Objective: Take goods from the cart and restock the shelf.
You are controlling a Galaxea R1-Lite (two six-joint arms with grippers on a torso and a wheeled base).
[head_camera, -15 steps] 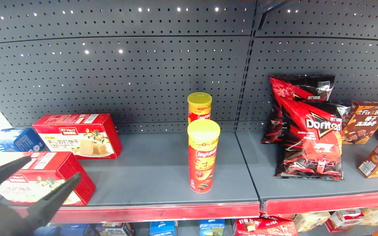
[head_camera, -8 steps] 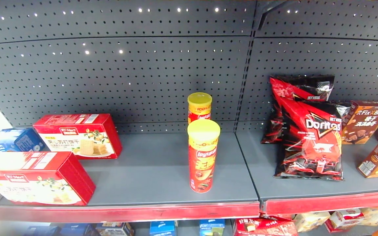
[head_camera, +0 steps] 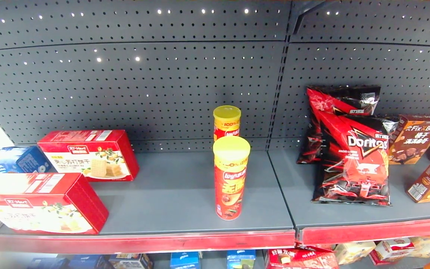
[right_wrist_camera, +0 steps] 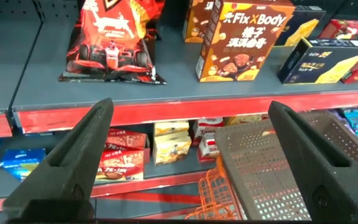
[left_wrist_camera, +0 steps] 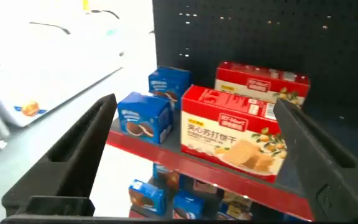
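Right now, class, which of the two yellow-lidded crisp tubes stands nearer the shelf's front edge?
The front tube, seen at full height; the rear tube stands directly behind it, near the pegboard, its lower half hidden.

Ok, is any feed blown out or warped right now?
Head view: the left edge beyond the shelf is blown out white, glare washes the top of the near red cracker box, and the pegboard back panel bows from lens distortion. Left wrist view: the room beside the blue cookie boxes is overexposed. Right wrist view: evenly lit across the chip bag.
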